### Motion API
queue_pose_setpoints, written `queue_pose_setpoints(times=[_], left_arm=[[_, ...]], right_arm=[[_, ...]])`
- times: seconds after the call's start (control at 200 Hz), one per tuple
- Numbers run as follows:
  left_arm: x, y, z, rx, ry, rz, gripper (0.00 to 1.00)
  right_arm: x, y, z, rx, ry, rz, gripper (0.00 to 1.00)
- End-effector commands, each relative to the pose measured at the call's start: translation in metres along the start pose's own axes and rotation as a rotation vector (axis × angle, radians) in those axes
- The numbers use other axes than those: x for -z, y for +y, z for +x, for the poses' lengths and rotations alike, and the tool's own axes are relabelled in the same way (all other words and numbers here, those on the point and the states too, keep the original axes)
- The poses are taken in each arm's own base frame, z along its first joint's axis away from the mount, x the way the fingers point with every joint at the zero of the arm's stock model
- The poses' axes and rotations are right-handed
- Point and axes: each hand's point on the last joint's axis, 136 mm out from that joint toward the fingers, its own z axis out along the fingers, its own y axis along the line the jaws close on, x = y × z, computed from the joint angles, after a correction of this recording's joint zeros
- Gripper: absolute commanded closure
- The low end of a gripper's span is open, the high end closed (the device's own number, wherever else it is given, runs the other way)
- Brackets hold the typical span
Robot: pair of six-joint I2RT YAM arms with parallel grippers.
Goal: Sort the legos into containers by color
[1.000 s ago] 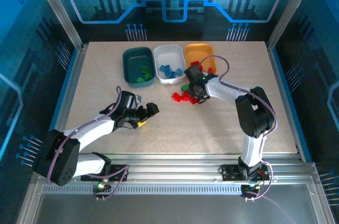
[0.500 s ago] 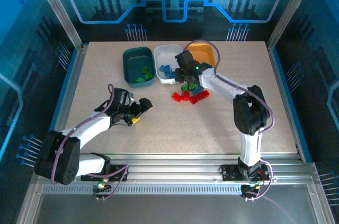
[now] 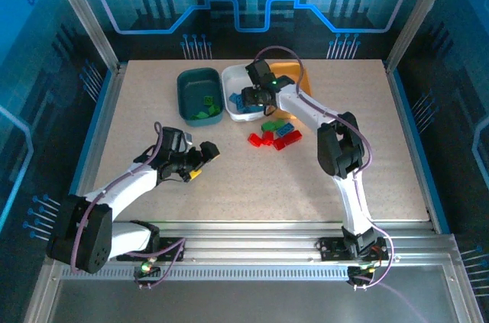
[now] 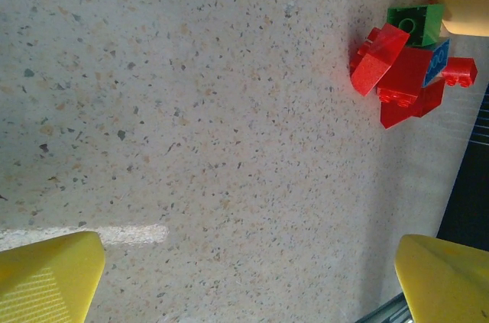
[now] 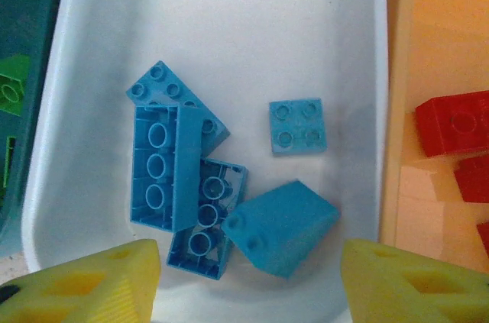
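Five blue legos (image 5: 157,166): in the white tray (image 5: 229,2), below and between the right gripper's (image 5: 248,281) parted jaws, touching neither pad.
Right gripper: jaws apart, holding nothing, over the white tray.
Left gripper (image 4: 244,277): jaws spread wide, empty, well apart from the white tray.
Loose legos (image 4: 405,75): piled on the table (image 4: 191,109) near the white tray.

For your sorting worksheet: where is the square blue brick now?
Right wrist view: the square blue brick lies studs-up in the white tray, right of the other blue bricks.
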Motion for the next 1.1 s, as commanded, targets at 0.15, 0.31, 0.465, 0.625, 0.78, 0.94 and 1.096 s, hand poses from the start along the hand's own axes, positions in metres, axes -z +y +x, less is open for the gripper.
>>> queue_pose_setpoints(times=[0.15,0.31,0.465,0.625,0.78,0.94,1.096], left_arm=[[0.008,-0.002,0.002,-0.016,-0.002,0.005,0.01],[0.008,0.006,0.007,-0.002,-0.008,-0.001,0.01],[0.006,0.009,0.011,0.015,0.003,0.011,0.01],[0.012,0.009,0.015,0.015,-0.001,0.019,0.01],[0.018,0.009,0.016,-0.001,-0.013,0.014,0.01],[0.017,0.008,0.015,0.004,-0.015,0.016,0.01],[0.014,0.006,0.012,0.006,-0.012,0.015,0.01]], right_arm=[[0.049,0.012,0.031,0.051,0.014,-0.035,0.36],[0.045,0.027,0.086,0.127,0.096,-0.058,0.37],[0.027,0.039,0.110,0.232,0.149,-0.083,0.37],[0.000,0.040,0.125,0.325,0.205,-0.072,0.32],[-0.012,0.040,0.132,0.374,0.235,-0.093,0.28],[-0.020,0.039,0.141,0.384,0.272,-0.103,0.32],[-0.016,0.042,0.145,0.376,0.273,-0.129,0.47]])
